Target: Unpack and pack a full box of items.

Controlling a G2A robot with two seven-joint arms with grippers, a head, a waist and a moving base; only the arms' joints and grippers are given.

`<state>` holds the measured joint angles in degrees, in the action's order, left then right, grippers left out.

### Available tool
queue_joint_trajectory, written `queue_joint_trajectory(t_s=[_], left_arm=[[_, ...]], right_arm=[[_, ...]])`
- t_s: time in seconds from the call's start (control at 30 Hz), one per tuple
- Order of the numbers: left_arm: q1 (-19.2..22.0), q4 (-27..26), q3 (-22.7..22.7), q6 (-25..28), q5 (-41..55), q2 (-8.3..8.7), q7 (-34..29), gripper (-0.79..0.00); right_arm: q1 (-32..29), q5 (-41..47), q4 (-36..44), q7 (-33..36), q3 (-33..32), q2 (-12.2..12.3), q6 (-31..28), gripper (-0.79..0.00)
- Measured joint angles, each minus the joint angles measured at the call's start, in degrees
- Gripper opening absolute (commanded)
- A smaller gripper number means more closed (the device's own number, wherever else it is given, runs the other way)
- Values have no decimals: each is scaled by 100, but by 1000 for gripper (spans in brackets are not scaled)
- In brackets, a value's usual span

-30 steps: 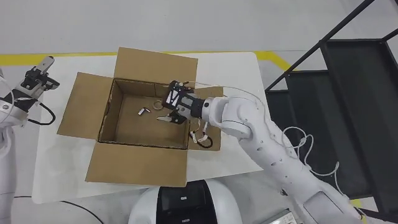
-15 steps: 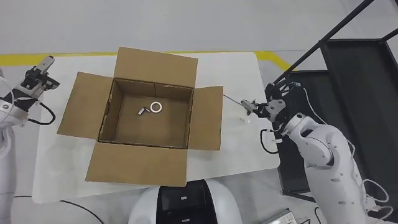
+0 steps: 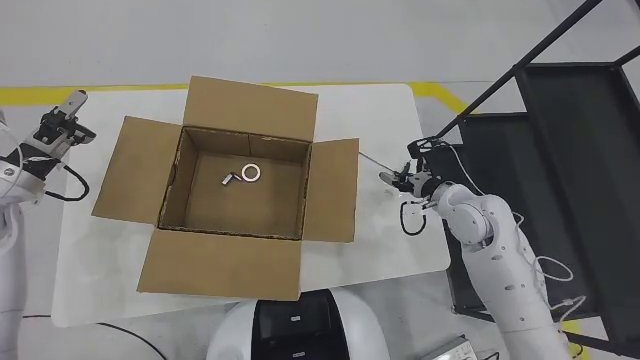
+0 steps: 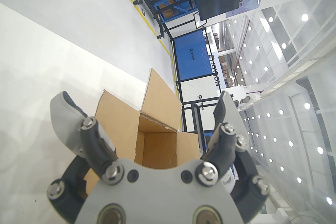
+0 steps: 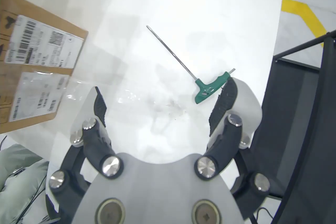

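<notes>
Open brown cardboard box (image 3: 250, 108) on a white table (image 3: 380, 110), with both grippers spread.

All four box flaps are folded out. On the box floor lies a small white ring (image 3: 252, 172) with a small grey piece (image 3: 232, 178) just beside it. A green T-handled hex key with a thin steel shaft (image 5: 210, 88) lies flat on the table to the right of the box, apart from its flap. The right gripper (image 5: 164, 86) hangs over the table's right edge, fingers wide and empty, with the key's handle just beside one pad. The left gripper (image 4: 143, 96) is at the table's left edge, fingers wide apart and empty.
</notes>
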<state>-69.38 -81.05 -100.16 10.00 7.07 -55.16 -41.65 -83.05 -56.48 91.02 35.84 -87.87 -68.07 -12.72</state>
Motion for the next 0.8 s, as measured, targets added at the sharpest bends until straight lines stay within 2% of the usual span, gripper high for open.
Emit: queue_joint_trajectory(t_s=[0.67, 0.8], left_arm=[[0, 0, 0, 0, 0, 0, 0, 0], [0, 0, 0, 0, 0, 0, 0, 0]], right_arm=[[48, 11, -115, -44, 56, -6, 53, 0], [179, -150, -432, -132, 256, -30, 282, 0]])
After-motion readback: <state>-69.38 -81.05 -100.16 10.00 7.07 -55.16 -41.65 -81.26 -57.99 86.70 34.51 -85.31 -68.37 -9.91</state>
